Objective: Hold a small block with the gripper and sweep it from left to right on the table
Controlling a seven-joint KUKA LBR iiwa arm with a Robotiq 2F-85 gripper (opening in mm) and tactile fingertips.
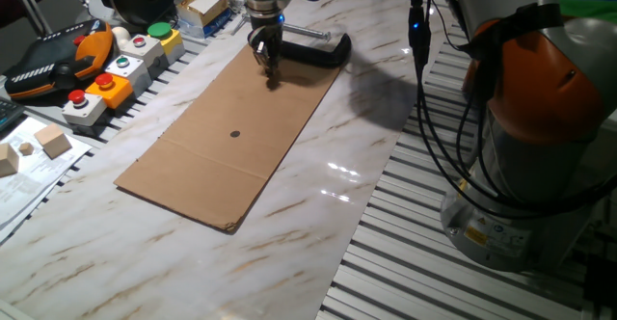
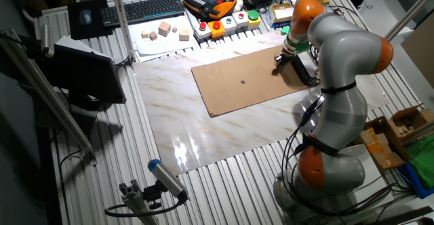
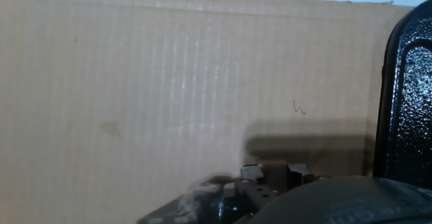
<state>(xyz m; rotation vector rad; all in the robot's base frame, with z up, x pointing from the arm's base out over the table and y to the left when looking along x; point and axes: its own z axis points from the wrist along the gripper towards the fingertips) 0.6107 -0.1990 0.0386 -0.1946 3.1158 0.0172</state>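
Gripper (image 1: 269, 72) low over the cardboard sheet (image 1: 231, 137) on my counter (image 1: 318, 214), just beside the black C-clamp (image 1: 318, 50); jaws look nearly closed, though I cannot tell whether they hold the small block, unseen.

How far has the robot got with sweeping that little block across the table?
Done: the gripper is down at the cardboard sheet, near the black C-clamp. In hand: its fingers look closed, but the small block is too tiny to make out in any view, so the grasp is unconfirmed. Left: apparently the whole sweep, since the gripper sits at one end of the sheet on the table.
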